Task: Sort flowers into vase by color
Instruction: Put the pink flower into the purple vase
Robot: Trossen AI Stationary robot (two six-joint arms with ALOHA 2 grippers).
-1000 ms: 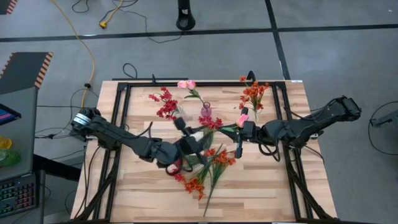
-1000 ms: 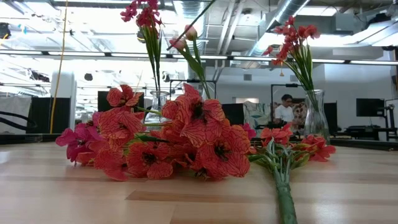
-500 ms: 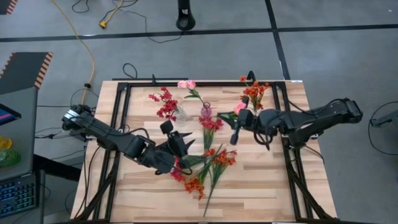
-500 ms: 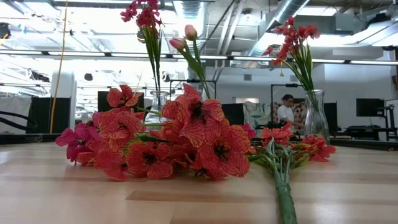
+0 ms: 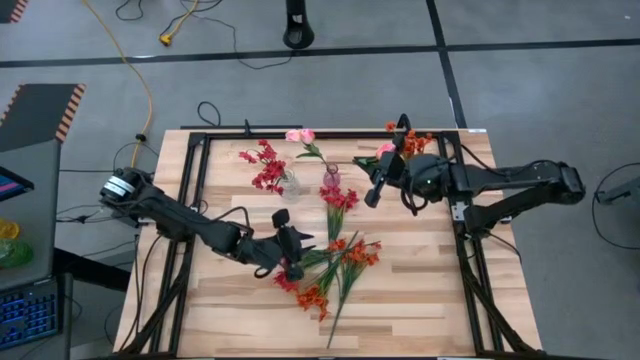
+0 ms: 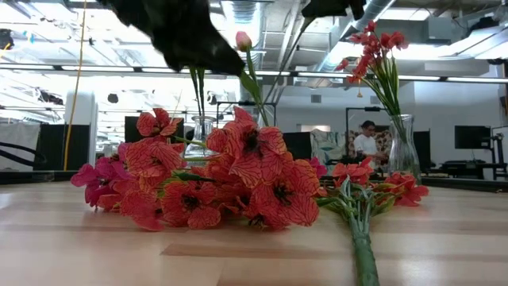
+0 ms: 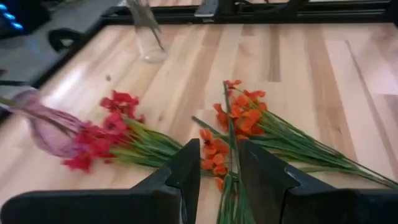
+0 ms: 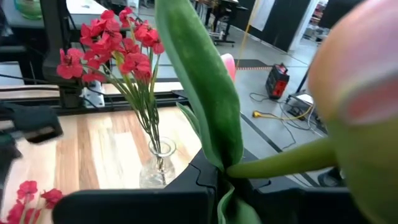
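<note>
Flowers lie loose on your wooden table at six o'clock, the left gripper parted above them. At one o'clock your right gripper clamps a pink tulip. A person sits in the room behind.

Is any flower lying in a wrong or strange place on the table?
Yes. Loose red and orange sprigs lie in a pile on the wooden table, not in a vase. The open left gripper hovers over them.

Pale planked wood table, smooth matt; clear glossy glass vase; black metal frame
</note>
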